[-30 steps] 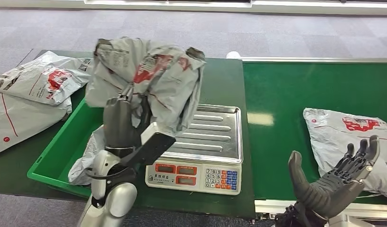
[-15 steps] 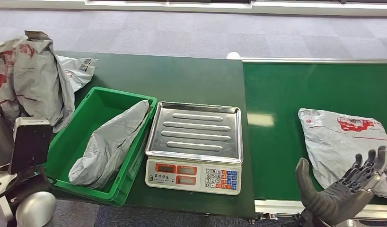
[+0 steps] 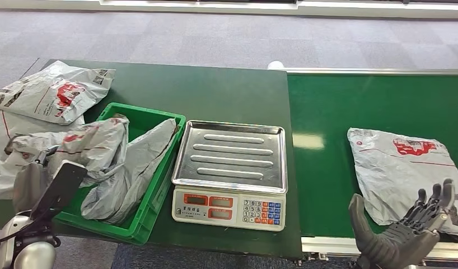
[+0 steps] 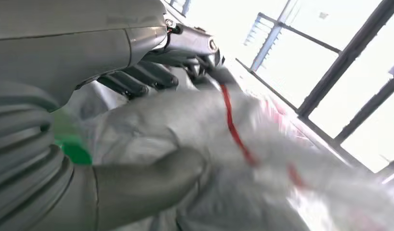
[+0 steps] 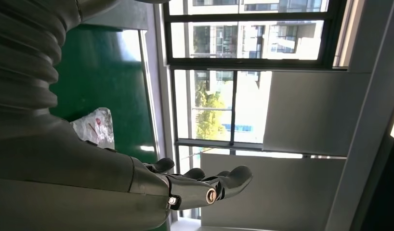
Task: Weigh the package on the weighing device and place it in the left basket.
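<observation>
My left hand [image 3: 31, 188] grips a crumpled grey package [image 3: 89, 147] with red print at the near left. The package droops over the left rim of the green basket [image 3: 159, 190]. In the left wrist view the thumb and fingers of that hand [image 4: 103, 53] clamp the grey package [image 4: 195, 125]. A second grey package [image 3: 134, 165] lies inside the basket. The scale [image 3: 232, 162] stands right of the basket with its steel pan bare. My right hand [image 3: 409, 235] hovers palm up, fingers apart, at the near right edge, holding nothing; the same hand [image 5: 185, 187] appears in the right wrist view.
Another grey package [image 3: 403, 168] lies on the green conveyor belt [image 3: 355, 101], just beyond my right hand; it also appears in the right wrist view [image 5: 94, 126]. More grey packages [image 3: 53, 92] lie on the table left of the basket.
My left arm swung the held package from above the scale out to the left, then lowered it onto the basket's left rim. The conveyor package drifted slightly left. My right hand sank a little.
</observation>
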You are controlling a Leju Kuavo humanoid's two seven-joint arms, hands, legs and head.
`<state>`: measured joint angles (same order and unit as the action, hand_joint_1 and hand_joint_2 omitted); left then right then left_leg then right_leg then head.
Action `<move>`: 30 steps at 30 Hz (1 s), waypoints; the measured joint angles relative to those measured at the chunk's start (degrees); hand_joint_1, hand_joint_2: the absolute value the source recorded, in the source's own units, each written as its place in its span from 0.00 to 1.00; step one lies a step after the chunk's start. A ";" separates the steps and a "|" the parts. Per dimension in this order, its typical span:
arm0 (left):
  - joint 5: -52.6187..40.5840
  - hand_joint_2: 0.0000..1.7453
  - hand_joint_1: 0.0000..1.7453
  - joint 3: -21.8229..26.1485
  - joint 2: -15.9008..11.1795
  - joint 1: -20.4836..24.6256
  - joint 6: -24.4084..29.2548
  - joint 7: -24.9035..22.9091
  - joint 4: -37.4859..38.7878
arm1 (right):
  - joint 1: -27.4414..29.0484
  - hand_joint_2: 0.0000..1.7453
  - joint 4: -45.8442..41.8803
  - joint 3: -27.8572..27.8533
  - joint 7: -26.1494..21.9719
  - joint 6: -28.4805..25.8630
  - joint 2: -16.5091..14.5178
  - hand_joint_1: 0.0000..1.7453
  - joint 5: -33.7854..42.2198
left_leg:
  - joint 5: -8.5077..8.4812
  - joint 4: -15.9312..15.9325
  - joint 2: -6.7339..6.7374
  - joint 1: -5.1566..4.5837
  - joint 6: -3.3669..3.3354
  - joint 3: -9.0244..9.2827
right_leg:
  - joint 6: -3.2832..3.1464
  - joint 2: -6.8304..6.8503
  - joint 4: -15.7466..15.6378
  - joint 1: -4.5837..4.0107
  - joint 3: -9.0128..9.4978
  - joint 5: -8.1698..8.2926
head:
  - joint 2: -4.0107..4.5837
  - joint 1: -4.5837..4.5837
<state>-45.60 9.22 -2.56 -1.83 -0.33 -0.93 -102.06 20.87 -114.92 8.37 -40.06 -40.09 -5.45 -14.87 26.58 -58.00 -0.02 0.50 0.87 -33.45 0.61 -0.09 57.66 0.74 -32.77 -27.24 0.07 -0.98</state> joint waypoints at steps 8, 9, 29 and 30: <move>-0.38 1.00 0.00 -1.27 0.00 -0.05 -0.17 1.80 2.60 | 0.27 1.00 -0.04 0.00 -0.01 0.00 0.75 0.00 0.35 | -0.01 0.00 0.01 0.00 0.01 0.03 | -0.02 -0.01 0.00 -0.02 0.01 0.02 | 0.00 0.01; -0.39 1.00 0.00 -1.43 0.00 -0.05 -0.17 1.85 2.79 | 0.30 1.00 -0.04 -0.01 -0.01 -0.01 0.77 0.00 0.35 | -0.01 0.00 0.01 0.00 0.01 0.03 | -0.02 -0.01 0.00 -0.02 0.01 0.02 | 0.00 0.01; 11.41 1.00 0.00 -6.93 0.08 -0.62 9.09 11.34 2.83 | 1.26 1.00 -0.57 -0.02 -0.03 0.00 1.28 0.00 1.07 | 0.00 0.00 0.01 0.00 0.01 0.03 | -0.03 -0.01 0.00 -0.05 0.03 0.02 | 0.00 0.01; 12.77 1.00 0.00 -7.04 0.14 -0.89 11.53 12.97 2.42 | 1.28 1.00 -0.56 -0.02 -0.02 0.00 1.31 0.00 1.32 | 0.00 0.00 0.01 0.00 0.01 0.03 | -0.02 -0.01 0.00 -0.05 0.03 0.01 | 0.00 0.01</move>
<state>-32.83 2.18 -2.42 -2.72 11.20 12.04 -99.64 22.15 -115.48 8.35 -40.08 -40.09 -4.14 -13.55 26.57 -58.00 -0.01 0.51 0.89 -33.42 0.59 -0.10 57.66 0.69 -32.74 -27.23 0.07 -0.97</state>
